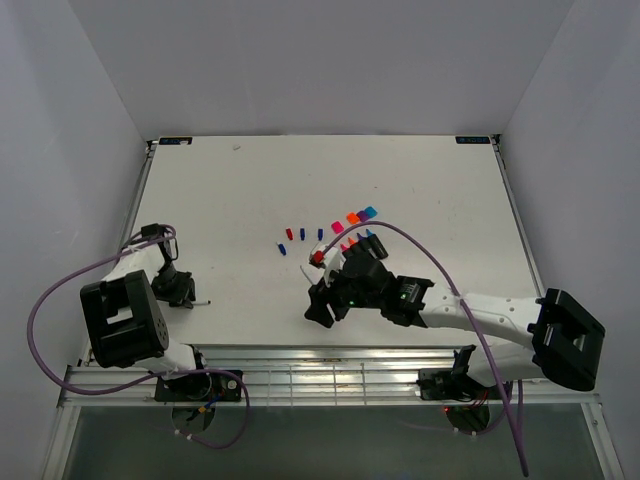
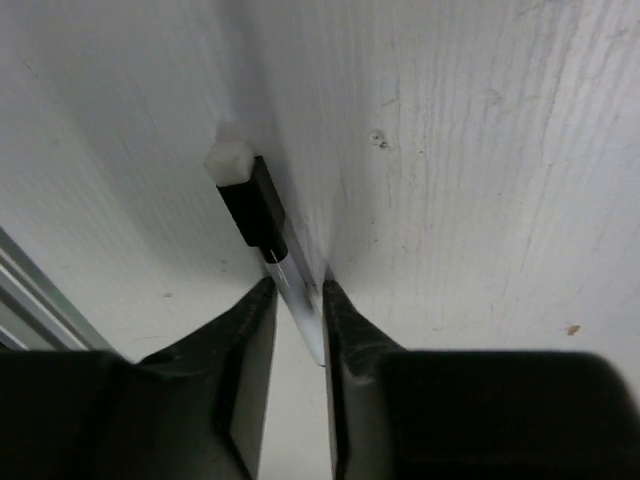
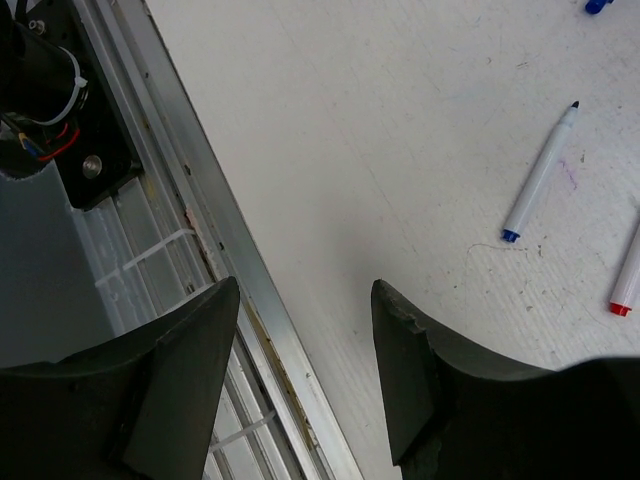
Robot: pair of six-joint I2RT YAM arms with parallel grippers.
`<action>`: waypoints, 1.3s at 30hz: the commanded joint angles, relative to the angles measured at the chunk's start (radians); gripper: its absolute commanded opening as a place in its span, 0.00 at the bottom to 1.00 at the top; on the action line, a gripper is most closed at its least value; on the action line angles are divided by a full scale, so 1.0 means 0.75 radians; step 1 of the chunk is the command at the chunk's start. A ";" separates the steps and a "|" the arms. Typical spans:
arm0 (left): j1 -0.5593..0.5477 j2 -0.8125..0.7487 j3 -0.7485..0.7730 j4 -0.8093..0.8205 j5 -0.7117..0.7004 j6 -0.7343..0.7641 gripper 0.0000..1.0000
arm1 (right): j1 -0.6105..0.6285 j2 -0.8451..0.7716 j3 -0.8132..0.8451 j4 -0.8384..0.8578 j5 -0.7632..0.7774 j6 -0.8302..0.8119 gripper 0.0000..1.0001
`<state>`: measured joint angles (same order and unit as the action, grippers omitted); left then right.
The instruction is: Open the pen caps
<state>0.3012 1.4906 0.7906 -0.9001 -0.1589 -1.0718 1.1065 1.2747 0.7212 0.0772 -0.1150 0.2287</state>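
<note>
Loose pen caps lie in a row mid-table: red (image 1: 290, 233), three blue (image 1: 302, 233), pink (image 1: 337, 227), orange (image 1: 352, 217) and cyan (image 1: 369, 211). My left gripper (image 1: 188, 294) is low on the table at the near left. In the left wrist view its fingertips (image 2: 295, 288) are closing around a thin white pen (image 2: 292, 282) with a black section and a white end piece (image 2: 230, 162). My right gripper (image 1: 322, 300) hovers open and empty (image 3: 305, 287) over the near table edge. Beyond it lie an uncapped white pen with a blue end (image 3: 540, 180) and one with a red end (image 3: 625, 290).
Several pens with coloured ends lie bunched by the right arm's wrist (image 1: 355, 243). The metal rail of the table's near edge (image 3: 230, 250) runs under the right gripper. A purple cable (image 1: 430, 255) arcs over the right arm.
</note>
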 commanded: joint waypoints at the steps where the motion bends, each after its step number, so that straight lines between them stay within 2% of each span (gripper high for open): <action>1: 0.012 0.050 -0.113 0.110 -0.066 -0.017 0.32 | -0.001 0.023 0.000 0.052 0.035 0.002 0.61; 2: 0.010 0.052 -0.125 0.120 -0.066 -0.009 0.21 | -0.001 0.025 0.002 0.050 0.039 0.002 0.61; 8: 0.010 0.031 -0.179 0.196 -0.007 0.030 0.06 | -0.001 0.053 0.063 -0.009 0.112 0.000 0.61; 9: 0.010 0.023 -0.181 0.220 0.011 0.046 0.00 | -0.001 0.057 0.075 -0.027 0.121 -0.002 0.61; 13: 0.003 -0.060 -0.162 0.231 0.099 0.106 0.00 | -0.023 0.076 0.155 -0.101 0.182 -0.004 0.62; 18: -0.070 -0.267 -0.018 0.171 0.140 0.206 0.00 | -0.145 0.104 0.257 -0.209 0.109 0.000 0.62; 21: -0.231 -0.353 0.081 0.153 0.114 0.253 0.00 | -0.260 0.104 0.286 -0.220 0.019 0.022 0.63; 23: -0.423 -0.359 0.177 0.141 0.093 0.279 0.00 | -0.342 0.112 0.314 -0.218 -0.116 0.049 0.65; 24: -0.424 -0.359 0.201 0.147 0.101 0.288 0.00 | -0.360 0.117 0.329 -0.218 -0.117 0.049 0.66; 31: -0.787 -0.294 0.339 0.231 0.161 0.361 0.00 | -0.375 0.204 0.413 -0.177 -0.355 0.059 0.69; 34: -0.896 -0.263 0.363 0.284 0.193 0.359 0.00 | -0.373 0.245 0.384 -0.052 -0.476 0.100 0.70; 39: -0.984 -0.241 0.386 0.345 0.257 0.327 0.00 | -0.348 0.327 0.370 0.052 -0.507 0.143 0.69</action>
<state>-0.4171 1.3159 1.0344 -0.6910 -0.0097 -0.8215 0.8310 1.4952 0.9924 0.0185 -0.4263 0.3058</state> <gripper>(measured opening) 0.195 0.691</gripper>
